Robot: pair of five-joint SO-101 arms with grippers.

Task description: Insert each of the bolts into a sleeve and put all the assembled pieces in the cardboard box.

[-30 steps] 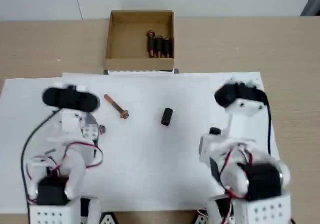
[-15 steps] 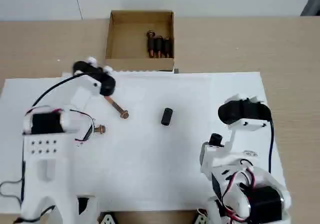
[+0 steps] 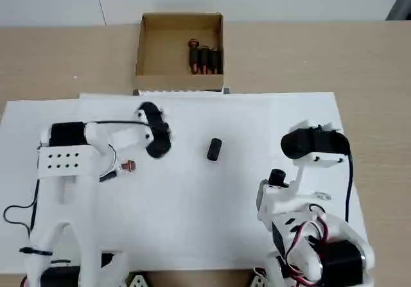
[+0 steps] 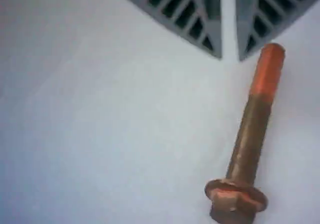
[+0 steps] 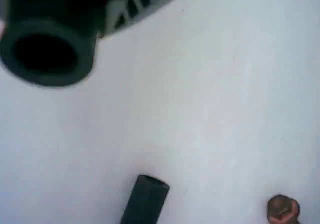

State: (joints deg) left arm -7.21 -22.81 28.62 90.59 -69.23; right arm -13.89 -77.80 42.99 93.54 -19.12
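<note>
A miss was judged likely at the left arm point(image 3: 96, 136). The left gripper point(image 4: 228, 53) was all but clenched and empty, the slit between the jaws narrower than the bolt point(image 4: 250, 134), so on descent the bolt could have been pushed rolling across the paper point(image 3: 192, 223). That arm was stretched rightward, low over the paper, jaw tips just beside the bolt's tip. The right arm point(image 3: 308, 197) was folded at the near right, the right gripper point(image 3: 273, 184) closed round a sleeve point(image 5: 47, 51). A loose sleeve point(image 3: 214, 149) lay mid-paper; assembled pieces point(image 3: 204, 57) lay in the far box point(image 3: 160, 49).
</note>
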